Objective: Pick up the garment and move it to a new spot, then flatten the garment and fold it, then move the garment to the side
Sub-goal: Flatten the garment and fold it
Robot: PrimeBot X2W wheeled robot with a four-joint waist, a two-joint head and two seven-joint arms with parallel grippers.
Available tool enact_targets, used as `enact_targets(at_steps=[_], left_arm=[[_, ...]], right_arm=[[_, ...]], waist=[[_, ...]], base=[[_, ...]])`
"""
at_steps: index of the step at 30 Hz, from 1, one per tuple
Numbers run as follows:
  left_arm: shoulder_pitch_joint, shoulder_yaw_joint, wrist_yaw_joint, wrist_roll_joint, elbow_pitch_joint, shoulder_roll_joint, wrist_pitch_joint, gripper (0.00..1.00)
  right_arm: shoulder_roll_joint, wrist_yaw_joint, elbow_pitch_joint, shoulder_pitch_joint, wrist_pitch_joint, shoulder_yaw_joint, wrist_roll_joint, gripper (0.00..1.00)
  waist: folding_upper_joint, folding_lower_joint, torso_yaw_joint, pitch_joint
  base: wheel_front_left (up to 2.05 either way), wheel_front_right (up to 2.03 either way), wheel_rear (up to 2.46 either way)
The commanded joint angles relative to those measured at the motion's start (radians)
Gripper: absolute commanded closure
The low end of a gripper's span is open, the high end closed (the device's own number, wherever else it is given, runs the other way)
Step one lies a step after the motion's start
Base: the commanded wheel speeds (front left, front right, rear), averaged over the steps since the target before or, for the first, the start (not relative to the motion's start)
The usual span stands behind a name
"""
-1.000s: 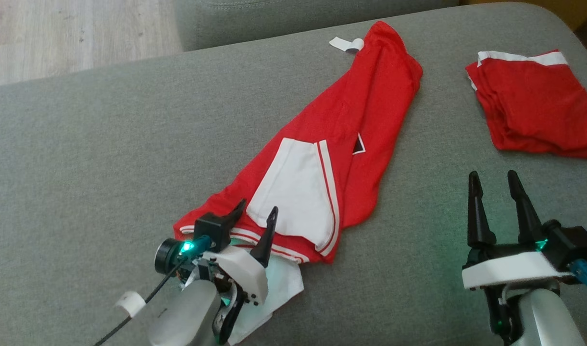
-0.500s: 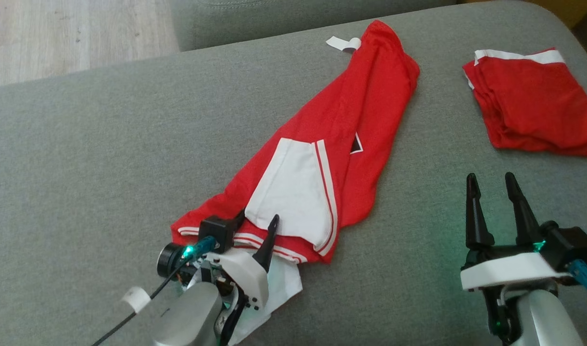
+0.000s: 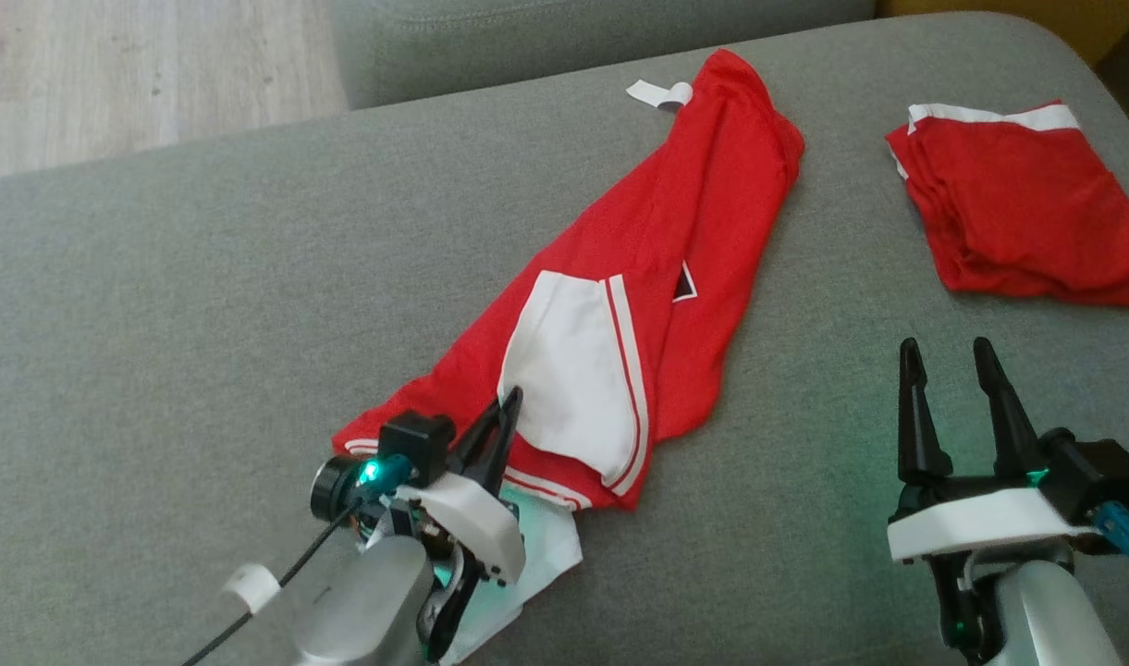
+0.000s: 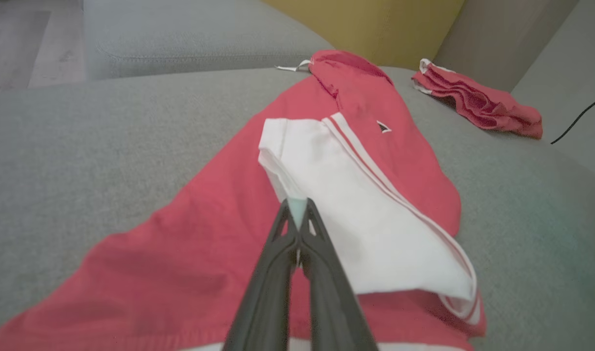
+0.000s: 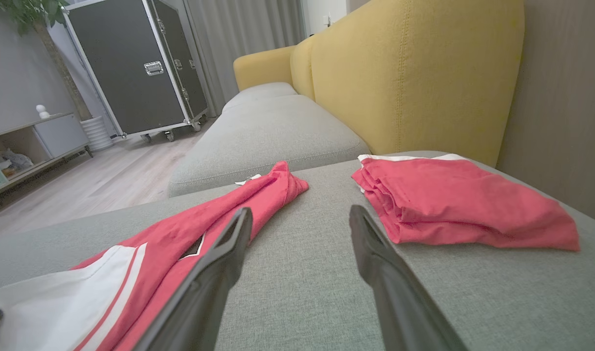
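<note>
The garment (image 3: pixel 656 268) is a red shirt with a white sleeve panel, lying crumpled in a long diagonal across the grey cushion (image 3: pixel 203 277). My left gripper (image 3: pixel 509 400) is at its near end, shut on the edge of the white panel (image 4: pixel 355 204); the wrist view shows the cloth pinched between the fingertips (image 4: pixel 297 207). Off to the right my right gripper (image 3: pixel 945 350) hovers open over bare cushion, well clear of the garment (image 5: pixel 190 234), with nothing between its fingers (image 5: pixel 229 243).
A second red garment (image 3: pixel 1017 217) lies folded at the far right of the cushion, also seen as that folded pile (image 5: pixel 453 204). A yellow sofa back (image 5: pixel 404 73) rises behind it. Wooden floor (image 3: pixel 111 65) lies beyond the cushion's far left edge.
My left gripper has closed from open onto the white panel's edge. The right gripper has stayed put; the camera has shifted slightly.
</note>
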Motion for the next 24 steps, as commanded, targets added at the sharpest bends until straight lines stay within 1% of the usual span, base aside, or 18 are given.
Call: enact_targets(at_steps=[1, 5, 9, 12, 16, 18, 19, 20, 24], left_arm=[[-0.054, 0.038, 0.004, -0.004, -0.038, 0.009, -0.018, 1.00], [-0.072, 0.055, 0.013, -0.004, -0.090, 0.035, -0.033, 1.00], [-0.116, 0.092, 0.023, -0.010, -0.164, 0.090, -0.024, 1.00], [-0.170, 0.128, 0.024, -0.018, -0.222, 0.149, 0.009, 1.00], [-0.280, 0.172, 0.016, -0.010, -0.266, 0.254, 0.077, 1.00], [-0.341, 0.200, 0.007, -0.017, -0.265, 0.304, 0.112, 1.00], [-0.341, 0.200, 0.007, -0.017, -0.265, 0.304, 0.112, 1.00], [-0.371, 0.212, 0.001, -0.020, -0.258, 0.330, 0.133, 1.00], [-0.494, 0.236, -0.022, -0.020, -0.198, 0.416, 0.215, 1.00]], right_arm=[[-0.005, -0.001, -0.026, -0.035, -0.011, 0.019, -0.001, 0.00], [-0.005, -0.001, -0.023, -0.034, -0.011, 0.019, -0.002, 0.00], [-0.005, -0.001, -0.022, -0.035, -0.011, 0.023, 0.001, 0.00], [-0.005, -0.001, -0.024, -0.038, -0.011, 0.027, 0.008, 0.00], [-0.005, -0.001, -0.029, -0.052, -0.011, 0.036, 0.019, 0.00], [-0.005, -0.001, -0.031, -0.064, -0.011, 0.049, 0.025, 0.00], [-0.005, -0.001, -0.031, -0.064, -0.011, 0.049, 0.025, 0.00], [-0.005, -0.001, -0.032, -0.073, -0.011, 0.058, 0.029, 0.00], [-0.005, -0.001, -0.039, -0.103, -0.011, 0.076, 0.049, 0.00]], waist=[[-0.0001, 0.0000, 0.003, -0.007], [-0.0001, 0.0000, 0.009, -0.021], [-0.0001, 0.0000, 0.008, -0.027], [-0.0001, 0.0000, 0.003, -0.021], [-0.0001, 0.0000, -0.012, 0.008], [-0.0001, 0.0000, -0.029, 0.030], [-0.0001, 0.0000, -0.029, 0.030], [-0.0001, 0.0000, -0.040, 0.045], [-0.0001, 0.0000, -0.076, 0.104]], base=[[0.00, 0.00, 0.00], [0.00, 0.00, 0.00], [0.00, 0.00, 0.00], [0.00, 0.00, 0.00], [0.00, 0.00, 0.00], [0.00, 0.00, 0.00], [0.00, 0.00, 0.00], [0.00, 0.00, 0.00], [0.00, 0.00, 0.00]])
